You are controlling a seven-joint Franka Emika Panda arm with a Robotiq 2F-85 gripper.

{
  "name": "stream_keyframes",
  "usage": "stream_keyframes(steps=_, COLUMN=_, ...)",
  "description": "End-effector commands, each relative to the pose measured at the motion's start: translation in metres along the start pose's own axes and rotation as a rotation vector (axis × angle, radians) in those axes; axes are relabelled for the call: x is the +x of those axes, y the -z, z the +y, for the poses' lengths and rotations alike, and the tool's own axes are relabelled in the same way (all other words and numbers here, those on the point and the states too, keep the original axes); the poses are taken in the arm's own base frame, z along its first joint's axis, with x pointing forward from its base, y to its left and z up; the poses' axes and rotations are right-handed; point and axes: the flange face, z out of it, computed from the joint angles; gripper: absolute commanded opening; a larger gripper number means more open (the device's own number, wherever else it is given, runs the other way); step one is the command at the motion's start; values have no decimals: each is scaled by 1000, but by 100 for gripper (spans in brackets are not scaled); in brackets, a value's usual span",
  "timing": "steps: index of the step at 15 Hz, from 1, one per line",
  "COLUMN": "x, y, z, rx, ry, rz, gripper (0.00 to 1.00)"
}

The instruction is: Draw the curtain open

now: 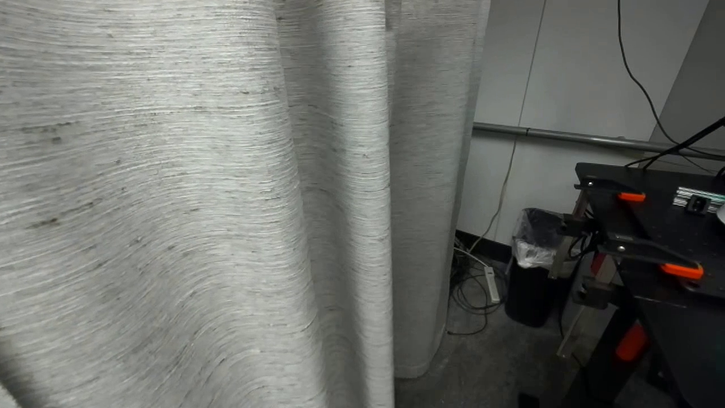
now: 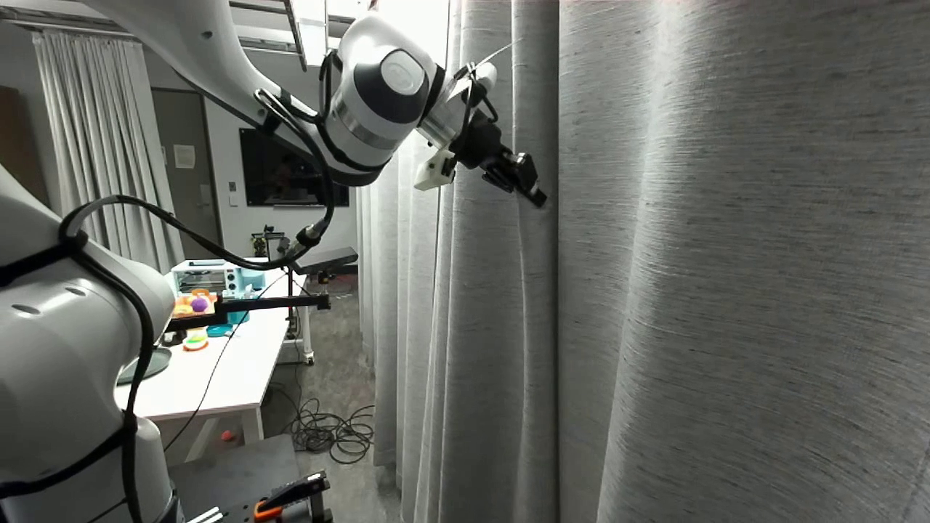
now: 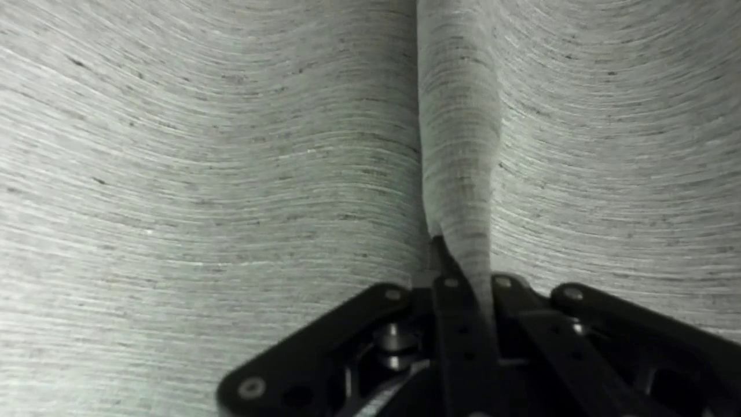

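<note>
In an exterior view, beyond the white rectangular table [image 2: 254, 363], a pale paper sheet [image 2: 184, 157] is too small to read. Right of the table, the black gripper [image 2: 536, 192] pinches a fold of the grey-white, finely streaked woven curtain [image 2: 726, 290].

1. A robotics lab is suggested; a white robot arm [image 2: 378, 109] is shown, with a black cable [image 2: 131, 465] strapped along it;
2. orange-tipped clamps [image 1: 651, 253] are fixed at the edge of a black table [image 1: 696, 241]; tangled wires [image 2: 312, 437] are seen on a grey floor [image 2: 338, 345];
3. bright toys [image 2: 199, 304] and a small oven [image 2: 203, 279] are set on a white table [image 2: 251, 370]; a screen [image 2: 283, 171] is mounted on the wall [image 2: 227, 145].
</note>
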Motion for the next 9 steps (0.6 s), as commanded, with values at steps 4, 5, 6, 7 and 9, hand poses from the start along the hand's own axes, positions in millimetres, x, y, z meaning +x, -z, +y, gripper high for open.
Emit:
stream_keyframes(steps=4, x=-74, y=-39, z=17, rx=3, ry=-36, rz=-274, gripper=44)
stream_keyframes(steps=5, x=-87, y=-47, z=20, rx=-2, ry=-40, rz=-340, gripper=51)
stream_keyframes(steps=6, x=-98, y=-53, z=23, rx=-6, ry=-46, rz=-405, gripper=58)
stream_keyframes(steps=7, x=-107, y=-58, z=26, rx=-10, ry=-53, rz=-470, gripper=66)
stream_keyframes(steps=9, x=-120, y=-63, z=31, rx=-21, ry=-67, rz=-588, gripper=82)
